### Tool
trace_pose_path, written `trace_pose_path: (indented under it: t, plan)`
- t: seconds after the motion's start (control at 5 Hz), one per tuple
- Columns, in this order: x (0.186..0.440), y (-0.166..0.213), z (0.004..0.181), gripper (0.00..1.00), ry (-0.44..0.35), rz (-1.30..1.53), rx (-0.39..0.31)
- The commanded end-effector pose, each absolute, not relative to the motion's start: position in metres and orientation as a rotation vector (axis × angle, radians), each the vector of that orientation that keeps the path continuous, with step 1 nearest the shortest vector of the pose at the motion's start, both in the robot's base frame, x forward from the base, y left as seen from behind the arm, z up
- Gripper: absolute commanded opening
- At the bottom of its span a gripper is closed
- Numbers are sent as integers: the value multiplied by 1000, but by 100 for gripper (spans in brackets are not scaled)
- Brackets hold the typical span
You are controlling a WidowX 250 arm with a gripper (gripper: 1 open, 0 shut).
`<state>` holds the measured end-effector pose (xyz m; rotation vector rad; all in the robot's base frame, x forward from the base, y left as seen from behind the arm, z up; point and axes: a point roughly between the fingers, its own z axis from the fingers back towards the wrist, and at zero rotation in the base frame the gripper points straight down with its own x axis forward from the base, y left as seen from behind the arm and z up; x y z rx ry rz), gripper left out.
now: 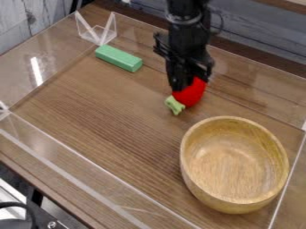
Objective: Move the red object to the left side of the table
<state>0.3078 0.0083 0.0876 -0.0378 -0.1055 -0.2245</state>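
**Gripper clear of the red object, carry to the left not yet made**

Fingers of your gripper (pixel 187 79) point straight down and are up clear of the red object (pixel 191 90). I judge this no grasp, as the object still rests on the table. The red object sits toward the far edge of the tabletop (pixel 96 116), right of the middle. The wooden bowl (pixel 184 154) in the near right corner is just beside it, and the green block (pixel 120 59) lies off to its left. It looks small, round, glossy and bright red, with a light-green stem (pixel 174 106) poking toward the near edge and seemingly touching the wood. You have open tabletop leftward, so I'd say the carry needs only modest height. Such a rounded shape could slip from a shallow pinch.
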Motion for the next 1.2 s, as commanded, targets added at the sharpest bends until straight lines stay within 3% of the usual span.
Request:
trace_pose_path:
  t: [0.0,0.2,0.4,0.8,1.0]
  plan:
    - [300,31,118,0,-181,-174,-23]
    - [291,72,127,0,-191,-82,-5]
    - [288,105,125,0,-191,-47,7]
    - [306,35,117,0,-190,-135,-8]
    - [299,75,114,0,-189,-95,5]
